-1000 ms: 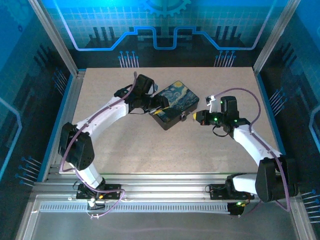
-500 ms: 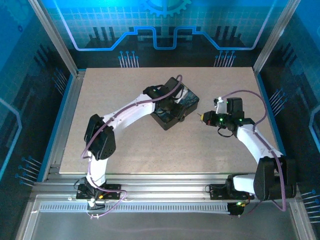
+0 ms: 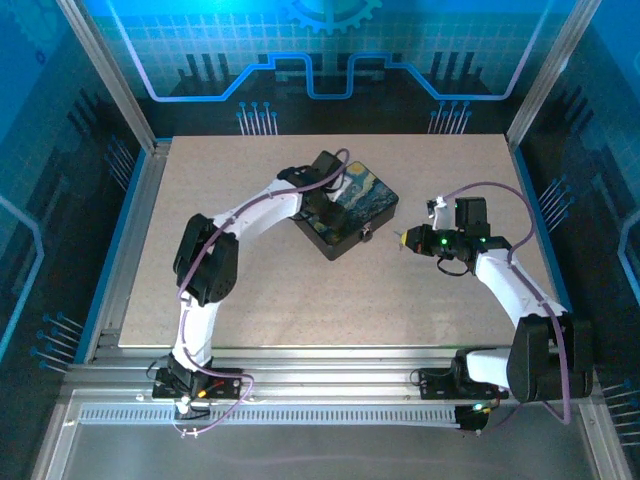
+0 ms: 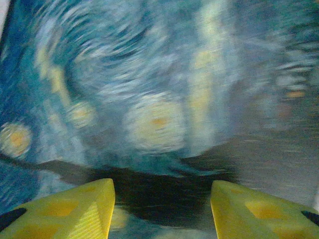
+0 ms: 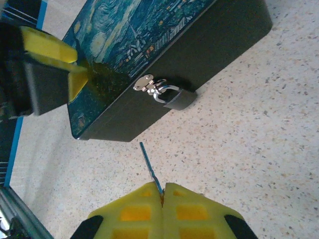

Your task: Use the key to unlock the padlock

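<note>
Asking: Where is the padlock (image 5: pixel 175 98) sitting, and is it opening yet?

Answering: It is hanging from the silver hasp (image 5: pixel 144 83) on the front wall of the box (image 5: pixel 209 50), with its dark body lying down by the table (image 5: pixel 259 149). Its shackle (image 5: pixel 162 94) is looping through the hasp and looking closed, so I am judging that nothing is unlocked yet.

Asking: What is the right gripper (image 5: pixel 163 191) doing?

Answering: Its yellow fingers (image 5: pixel 129 214) are pressing together on the key (image 5: pixel 149 167), pinching it by one end. The thin blade is sticking out ahead toward the box front. It is ending short of the padlock and a little to one side, with bare table lying between them.

Asking: And the left gripper (image 4: pixel 162 199)?

Answering: It is hovering over the painted lid (image 4: pixel 159 99), on the side away from the right gripper, with its jaws standing apart and gripping nothing. Whether its fingertips are touching the lid, I am not able to tell. I am guessing it is there for steadying the box.

Asking: So how much is remaining?

Answering: Picking up the key is looking done. Nearly everything else is waiting: lining the blade up with the padlock, sliding it in, turning it, and getting the shackle springing free. The padlock is dangling loosely, so I am expecting it may be swinging aside when the key is nudging it.
</note>
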Robot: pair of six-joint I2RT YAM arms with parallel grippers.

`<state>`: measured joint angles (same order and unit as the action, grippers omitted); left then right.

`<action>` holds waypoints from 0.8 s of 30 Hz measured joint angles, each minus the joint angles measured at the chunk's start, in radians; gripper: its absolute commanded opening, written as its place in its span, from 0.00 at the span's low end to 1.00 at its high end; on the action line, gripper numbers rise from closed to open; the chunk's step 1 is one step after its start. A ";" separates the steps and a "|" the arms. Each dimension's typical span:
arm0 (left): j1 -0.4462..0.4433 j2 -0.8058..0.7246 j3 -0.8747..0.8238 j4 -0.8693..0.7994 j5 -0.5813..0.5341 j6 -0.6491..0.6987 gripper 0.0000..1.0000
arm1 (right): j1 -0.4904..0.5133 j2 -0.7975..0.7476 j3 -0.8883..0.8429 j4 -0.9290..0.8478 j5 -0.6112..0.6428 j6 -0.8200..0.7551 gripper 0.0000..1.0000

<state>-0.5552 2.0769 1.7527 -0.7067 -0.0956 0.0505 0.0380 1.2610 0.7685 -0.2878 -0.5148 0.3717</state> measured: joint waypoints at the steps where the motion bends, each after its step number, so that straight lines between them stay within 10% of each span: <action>1: 0.015 -0.002 -0.013 0.017 0.020 -0.005 0.54 | 0.000 0.000 0.001 0.000 -0.006 -0.002 0.00; 24: 0.134 -0.240 -0.378 0.196 -0.027 -0.147 0.51 | 0.029 0.032 0.032 0.012 -0.039 -0.007 0.00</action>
<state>-0.4213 1.8370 1.3750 -0.5110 -0.1230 -0.0963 0.0673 1.2926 0.8009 -0.2756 -0.5541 0.3649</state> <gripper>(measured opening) 0.505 0.065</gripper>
